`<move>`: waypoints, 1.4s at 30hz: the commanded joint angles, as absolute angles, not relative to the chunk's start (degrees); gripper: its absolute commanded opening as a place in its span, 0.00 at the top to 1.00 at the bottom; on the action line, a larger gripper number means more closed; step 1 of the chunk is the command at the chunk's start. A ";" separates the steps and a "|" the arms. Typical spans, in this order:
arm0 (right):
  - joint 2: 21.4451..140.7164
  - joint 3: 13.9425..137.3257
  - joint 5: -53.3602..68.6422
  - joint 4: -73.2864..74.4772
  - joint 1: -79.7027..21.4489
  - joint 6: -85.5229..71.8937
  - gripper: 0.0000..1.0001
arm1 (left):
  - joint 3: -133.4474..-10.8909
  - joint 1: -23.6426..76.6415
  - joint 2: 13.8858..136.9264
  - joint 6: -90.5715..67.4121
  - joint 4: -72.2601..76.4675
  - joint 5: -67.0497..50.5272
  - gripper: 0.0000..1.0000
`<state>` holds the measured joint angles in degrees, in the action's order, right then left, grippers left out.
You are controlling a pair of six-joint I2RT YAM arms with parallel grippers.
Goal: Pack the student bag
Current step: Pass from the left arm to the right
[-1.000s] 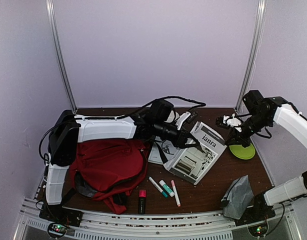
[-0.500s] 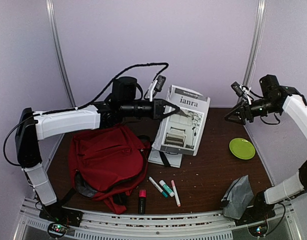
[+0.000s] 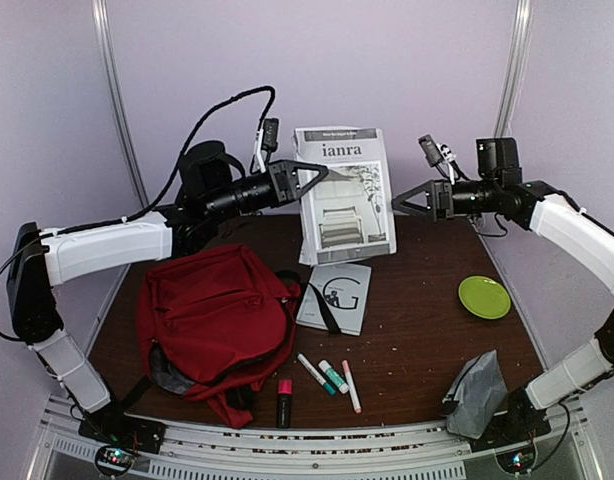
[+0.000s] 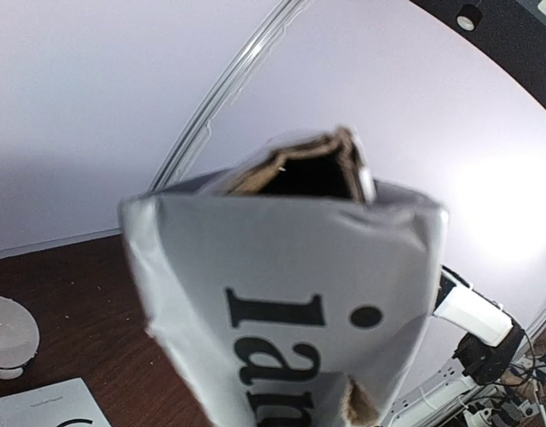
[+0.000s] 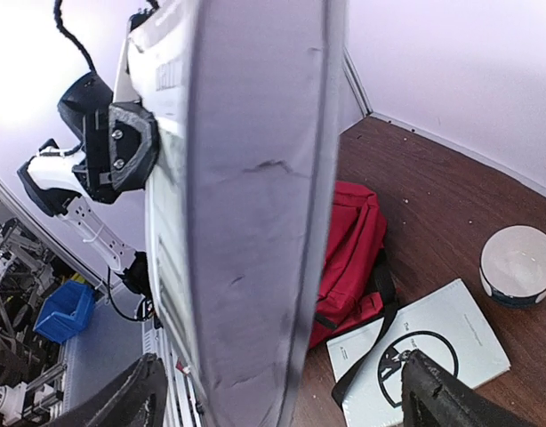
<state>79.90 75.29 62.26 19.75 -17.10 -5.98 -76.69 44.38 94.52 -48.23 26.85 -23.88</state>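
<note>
Left gripper (image 3: pixel 309 178) clamps the raised box (image 3: pixel 345 200) headed "ianra"; right gripper (image 3: pixel 399 203) gapes wide beside it.

Even bright light; wrist views clear, bar a bright wall patch in the left one.

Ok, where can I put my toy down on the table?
The table is bare between the white notebook and the green plate, and between the markers and grey pouch. It's crowded by the red backpack.
</note>
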 commanded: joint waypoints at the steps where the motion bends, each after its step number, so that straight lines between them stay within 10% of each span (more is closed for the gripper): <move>1: 83.42 77.14 62.21 9.99 -19.44 -15.05 0.08 | -76.60 44.03 93.76 -53.10 37.15 -25.04 0.84; 17: 83.58 70.60 72.52 3.38 -22.84 -22.66 0.21 | -75.50 43.61 94.75 -53.89 40.16 -25.06 0.86; 26: 83.97 69.09 73.87 -3.42 -23.29 -29.51 0.55 | -73.80 43.07 93.78 -52.98 38.26 -24.34 0.86; 33: 83.85 68.61 73.89 -5.17 -23.13 -31.90 0.69 | -72.62 42.90 90.84 -46.73 27.06 -20.11 0.39; 42: 82.76 69.93 70.63 17.66 -21.17 -14.52 0.74 | -64.89 43.32 75.95 -26.53 -10.74 -8.53 0.29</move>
